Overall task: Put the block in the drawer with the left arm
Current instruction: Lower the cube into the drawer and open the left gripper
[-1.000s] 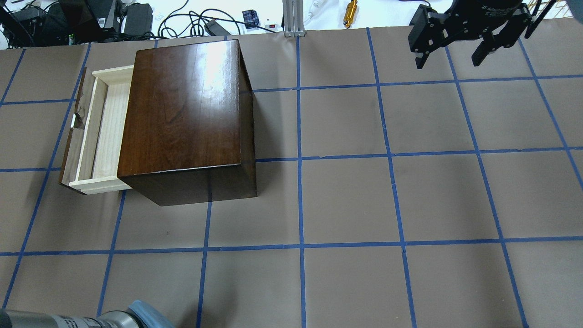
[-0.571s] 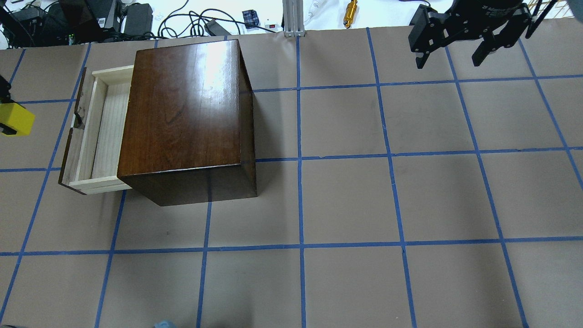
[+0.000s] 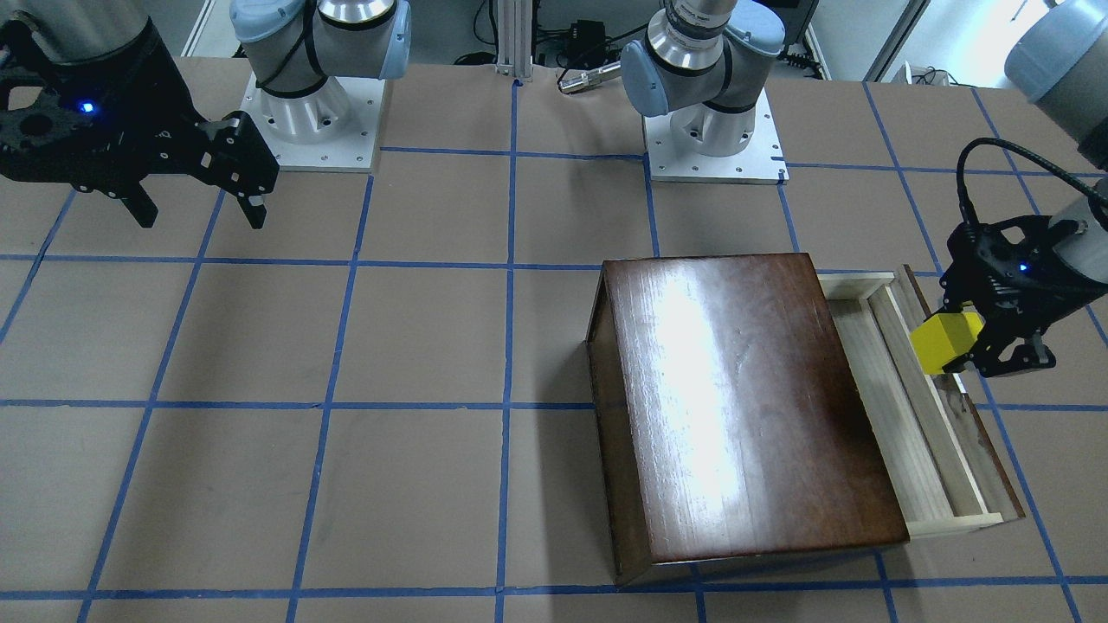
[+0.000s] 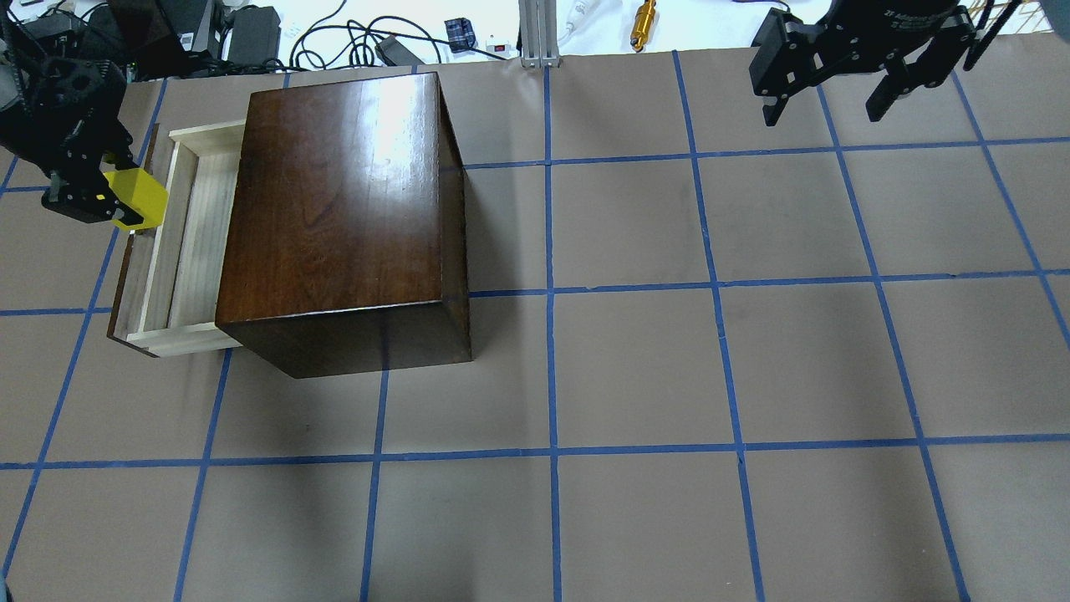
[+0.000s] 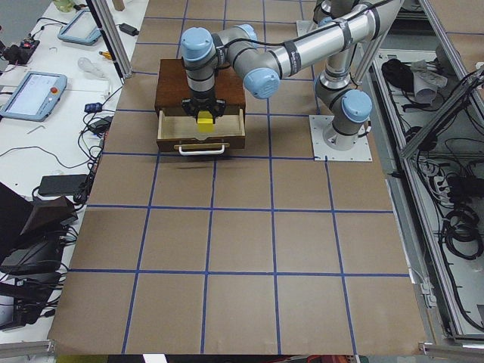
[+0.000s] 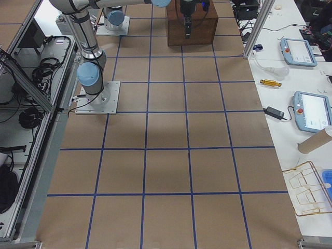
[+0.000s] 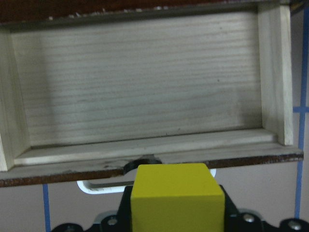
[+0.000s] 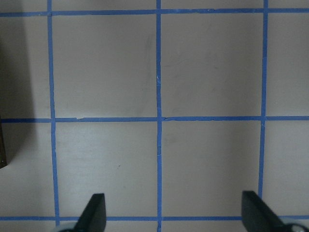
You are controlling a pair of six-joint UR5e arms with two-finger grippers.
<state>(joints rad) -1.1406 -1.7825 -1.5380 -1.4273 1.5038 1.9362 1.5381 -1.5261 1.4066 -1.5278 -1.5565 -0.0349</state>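
A glossy dark brown wooden box (image 4: 343,209), sharp-edged and with a bright glare on its top, is set on a desk (image 4: 635,368) covered in matt brown paper that is divided into squares by blue tape. From one side of the box a shallow drawer (image 4: 201,242) is pulled out. It is a tray of pale unfinished wood with fine straight grain on its floor, thin walls and a dark brown front panel (image 7: 251,160) scuffed along its top edge. A pale curved handle (image 5: 201,150) is fixed to the panel's outer face.

The small bright yellow block (image 4: 139,199), a smooth cube, is held in the air over the drawer's front wall, on the side away from the box, clear of the wood. It is pinched by the left claw (image 3: 971,333), which is closed on it alone. A blue light (image 3: 1022,266) is lit on the black claw body and a black braided cable (image 3: 962,190) is looped above it. The left arm (image 5: 302,49), silver-grey with light-blue joint caps, is reached out toward the drawer side of the box with its wrist turned downward.

The right claw (image 4: 823,113) is hung well away from the box, past its closed side, with its jaws spread wide and nothing held. Beyond the box, off the paper, tangled black leads (image 4: 322,38) and a brass-coloured cylinder (image 4: 644,23) are seen.
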